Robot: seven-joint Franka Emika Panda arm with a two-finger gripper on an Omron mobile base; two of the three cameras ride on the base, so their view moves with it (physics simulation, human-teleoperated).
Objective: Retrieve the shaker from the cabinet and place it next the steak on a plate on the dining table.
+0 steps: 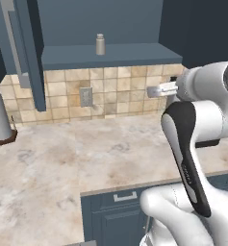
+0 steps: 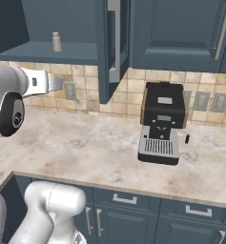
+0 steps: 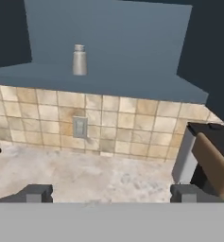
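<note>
- Beige marbled counter (image 1: 62,158) runs under a tiled backsplash (image 3: 127,127), with the dark slate-blue cabinet (image 1: 106,14) above it standing open, its door (image 1: 24,53) swung out at the left base view's 10 o'clock
- The shaker (image 1: 100,44) stands upright on the cabinet's shelf (image 1: 110,56), alone there, about midway back and well apart from both side walls
- The gripper (image 3: 111,193) has its jaws spread wide and holds nothing; its two dark tips sit low in the hand view, far apart
- In the hand view the shaker (image 3: 79,60) lies toward 11 o'clock of the gripper, higher and further in, with clear air between; the hand looks roughly level at the backsplash below the shelf
- The shaker's long axis is vertical, so a level approach with a finger on each side of the body looks the fitting one
- The judged next need: rise, shift toward 11 o'clock, then advance over the shelf lip
- Edges to mind: the shelf's front edge just under the path, and the open door (image 2: 113,43) hanging at the right base view's 12 o'clock
- A coffee machine (image 2: 163,121) sits on the counter at 3 o'clock in that view, and a grey roll on a brown base (image 1: 0,120) at 9 o'clock of the left base view, both well clear of the reach
- Room above the shaker inside the cabinet looks ample
</note>
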